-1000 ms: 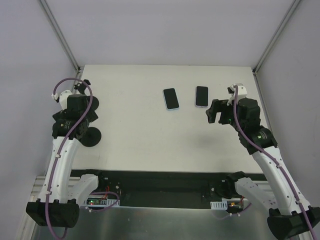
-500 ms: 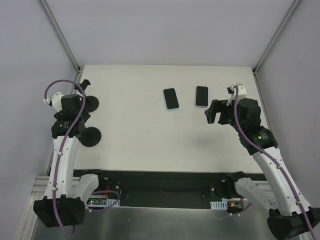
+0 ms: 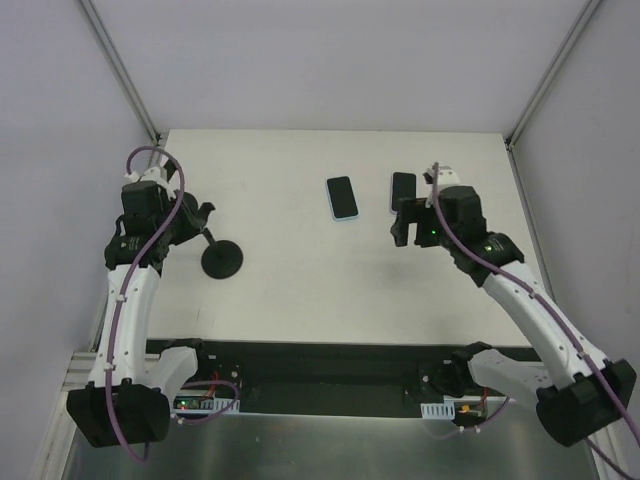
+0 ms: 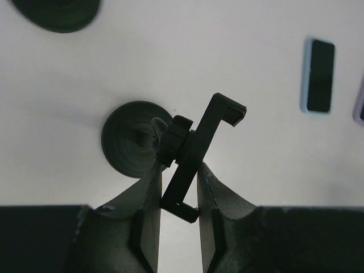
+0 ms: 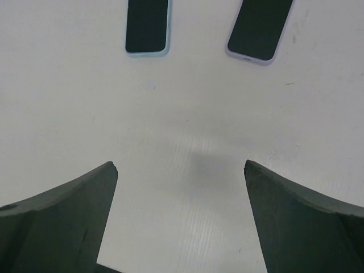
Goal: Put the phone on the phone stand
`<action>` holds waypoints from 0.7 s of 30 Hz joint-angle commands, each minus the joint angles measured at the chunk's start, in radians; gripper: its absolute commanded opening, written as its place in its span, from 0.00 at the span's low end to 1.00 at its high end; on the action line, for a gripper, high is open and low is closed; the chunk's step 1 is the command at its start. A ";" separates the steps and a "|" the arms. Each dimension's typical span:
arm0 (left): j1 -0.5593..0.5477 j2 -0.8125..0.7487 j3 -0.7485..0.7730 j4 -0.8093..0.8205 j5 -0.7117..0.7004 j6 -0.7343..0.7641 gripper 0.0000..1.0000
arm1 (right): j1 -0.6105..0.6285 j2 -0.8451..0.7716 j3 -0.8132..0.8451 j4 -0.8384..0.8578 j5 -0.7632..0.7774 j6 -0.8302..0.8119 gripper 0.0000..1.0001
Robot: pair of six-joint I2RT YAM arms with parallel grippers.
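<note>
The black phone stand (image 3: 221,259) has a round base and a clamp-like cradle (image 4: 199,153) on a short stem. My left gripper (image 4: 179,185) is shut on the lower part of that cradle. In the top view the left gripper (image 3: 200,218) sits left of centre over the table. Two phones lie flat at the back: one in a pale blue case (image 3: 342,197) (image 5: 147,25), one in a lilac case (image 3: 402,186) (image 5: 260,28). My right gripper (image 3: 405,230) (image 5: 181,168) hangs open just in front of them, with nothing between its fingers.
A second black round base (image 4: 57,10) shows at the top left of the left wrist view. The white table (image 3: 300,290) is walled in by pale panels, with a black strip along its near edge (image 3: 320,360).
My left gripper has closed on the stand's cradle and the stand now sits further right. My right arm has moved left and forward, closer to the two phones.
</note>
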 commanded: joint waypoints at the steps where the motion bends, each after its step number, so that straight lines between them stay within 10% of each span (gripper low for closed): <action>1: -0.076 0.078 0.080 0.064 0.499 0.126 0.00 | 0.171 0.178 0.143 -0.075 0.160 0.004 0.96; 9: -0.350 0.248 0.177 0.073 0.540 0.259 0.00 | 0.322 0.340 0.277 -0.156 0.124 0.010 0.96; 17: -0.411 0.325 0.203 0.084 0.583 0.298 0.00 | 0.322 0.231 0.080 0.117 -0.060 0.021 0.96; 21: -0.413 0.324 0.172 0.090 0.622 0.298 0.34 | 0.322 0.305 0.112 0.126 0.029 0.078 0.96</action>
